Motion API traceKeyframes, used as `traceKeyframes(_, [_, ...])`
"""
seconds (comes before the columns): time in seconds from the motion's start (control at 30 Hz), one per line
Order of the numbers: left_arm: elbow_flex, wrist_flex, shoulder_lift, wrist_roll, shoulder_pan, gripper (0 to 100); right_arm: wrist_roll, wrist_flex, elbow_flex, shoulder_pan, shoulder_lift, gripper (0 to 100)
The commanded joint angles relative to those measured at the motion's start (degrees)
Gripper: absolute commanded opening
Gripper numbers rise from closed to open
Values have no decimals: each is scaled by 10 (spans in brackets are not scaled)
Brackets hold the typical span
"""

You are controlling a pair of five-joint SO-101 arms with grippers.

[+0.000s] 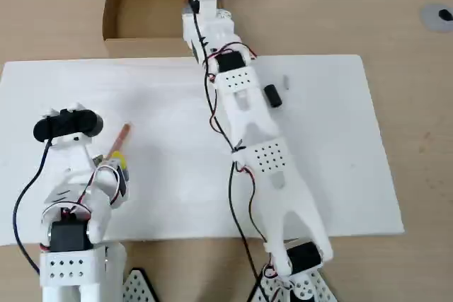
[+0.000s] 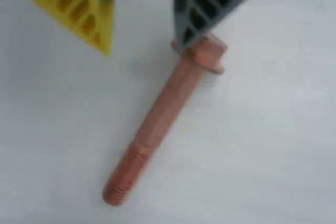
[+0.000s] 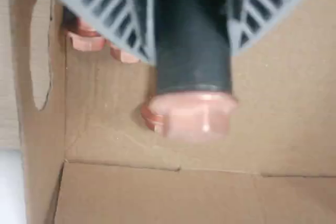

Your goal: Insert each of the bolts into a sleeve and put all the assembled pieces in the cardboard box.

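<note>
Likely a robotics lab: wired white arms (image 1: 262,153) on a wooden table (image 1: 396,30) with white mat (image 1: 170,175).

No words, numbers or labels are readable on the cardboard box (image 1: 108,15) at eleven o'clock, the bolt (image 2: 157,124), the sleeve (image 3: 191,51) or the white sheet (image 1: 163,97).

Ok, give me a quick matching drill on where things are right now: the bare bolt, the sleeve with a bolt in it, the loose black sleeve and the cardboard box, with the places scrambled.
Things:
1. bare bolt
2. sleeve with a bolt in it
3. loose black sleeve
4. cardboard box

Places:
A. on the white mat beside the right arm
B. at the mat's far edge
C. flat on the mat by the open left jaws
D. gripped in the right jaws at the box

Pairs: 1-C, 2-D, 3-A, 4-B.
</note>
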Motion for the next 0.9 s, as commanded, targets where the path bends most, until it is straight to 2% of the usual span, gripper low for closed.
traceKeyframes(0.0, [-12, -11, 2, -6, -6, 86, 6, -23, -27, 0, -14, 12])
traceKeyframes(0.1, [-12, -11, 2, -6, -7, 86, 8, -20, -16, -2, -14, 14])
traceKeyframes(0.33, [6, -24, 3, -27, -11, 120, 34, 35, -15, -13, -12, 103])
traceKeyframes(0.5, [6, -24, 7, -27, -63, 134, 51, 70, -34, -22, -15, 105])
traceKeyframes(0.63, [-11, 11, 7, -26, -91, 166, 68, 129, -79, -38, -15, 107])
traceKeyframes(0.87, [-63, 33, 11, -26, -90, 172, 84, 241, -116, -50, -56, 186])
